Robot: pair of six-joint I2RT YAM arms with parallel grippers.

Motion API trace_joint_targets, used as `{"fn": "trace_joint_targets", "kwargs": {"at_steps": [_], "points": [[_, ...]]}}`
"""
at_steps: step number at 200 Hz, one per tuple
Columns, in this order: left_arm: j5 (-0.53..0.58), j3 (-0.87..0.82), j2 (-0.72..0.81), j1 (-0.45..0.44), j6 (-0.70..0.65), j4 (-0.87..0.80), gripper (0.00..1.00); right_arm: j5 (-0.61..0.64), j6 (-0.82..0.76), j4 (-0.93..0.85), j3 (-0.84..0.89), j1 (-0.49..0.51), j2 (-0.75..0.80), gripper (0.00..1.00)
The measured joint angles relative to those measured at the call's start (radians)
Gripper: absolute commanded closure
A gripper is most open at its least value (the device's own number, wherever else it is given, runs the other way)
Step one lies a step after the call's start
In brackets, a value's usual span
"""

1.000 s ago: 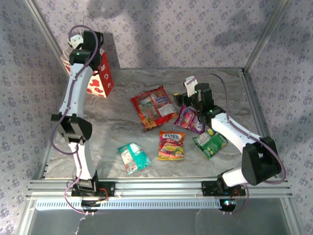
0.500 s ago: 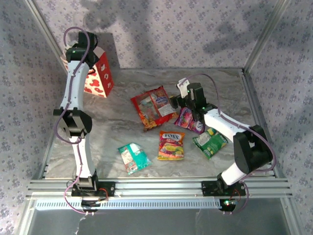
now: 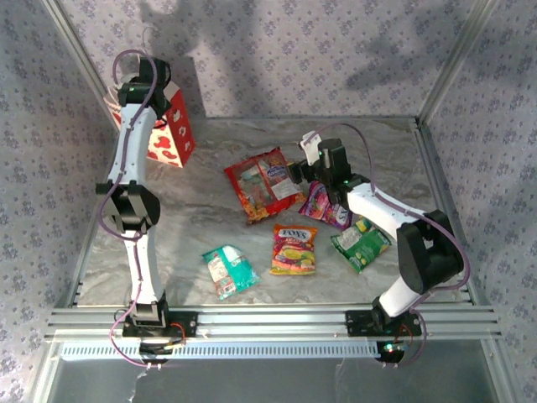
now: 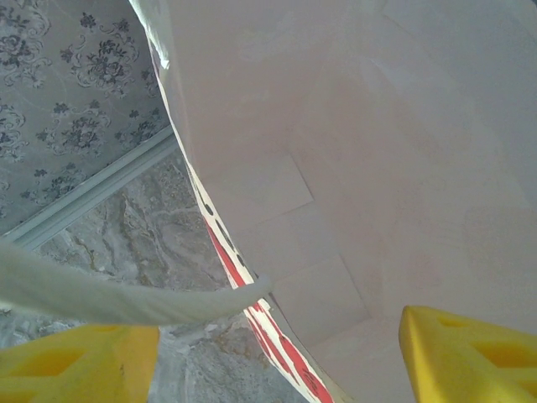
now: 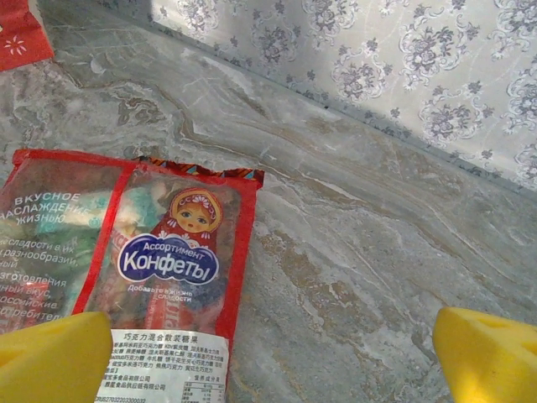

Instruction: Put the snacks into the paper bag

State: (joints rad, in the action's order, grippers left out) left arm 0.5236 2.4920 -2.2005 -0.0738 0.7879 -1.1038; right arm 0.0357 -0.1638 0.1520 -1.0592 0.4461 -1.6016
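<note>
Snacks (image 3: 289, 254) lie flat on the marbled table (image 3: 193, 210), well apart from the paper bag (image 3: 172, 134) standing in the far left corner: the large red packet (image 3: 264, 183) in the middle, the purple-pink packet (image 3: 325, 204) just right of it, the green packet (image 3: 361, 243), orange-yellow packet (image 3: 294, 243) and teal packet (image 3: 229, 270) nearer the arms. The left gripper (image 4: 268, 361) is at the bag's mouth, its yellow fingers (image 4: 470, 353) wide apart, one inside the wall and one outside, a white cord handle (image 4: 126, 298) crossing before them, nothing clamped. The right gripper (image 5: 268, 361) hangs spread wide at the red packet's edge, holding nothing.
</note>
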Motion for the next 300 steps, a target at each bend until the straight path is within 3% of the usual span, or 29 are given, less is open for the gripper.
{"fn": "trace_joint_targets", "kwargs": {"at_steps": [67,142,170,300], "points": [[-0.016,0.001,-0.024,0.03,0.023,-0.002,0.26,-0.006,-0.002,-0.008,-0.017,0.005,-0.017,0.0],[-0.038,0.001,-0.028,0.049,0.02,-0.019,0.43,-0.008,-0.002,-0.016,-0.033,0.008,-0.018,0.0],[-0.054,0.001,-0.028,0.048,0.013,-0.025,0.41,-0.011,-0.002,-0.022,-0.047,0.011,-0.018,0.0],[-0.196,-0.026,0.034,0.048,-0.089,-0.054,0.76,-0.018,-0.001,-0.06,-0.052,0.027,-0.008,0.0]]}}
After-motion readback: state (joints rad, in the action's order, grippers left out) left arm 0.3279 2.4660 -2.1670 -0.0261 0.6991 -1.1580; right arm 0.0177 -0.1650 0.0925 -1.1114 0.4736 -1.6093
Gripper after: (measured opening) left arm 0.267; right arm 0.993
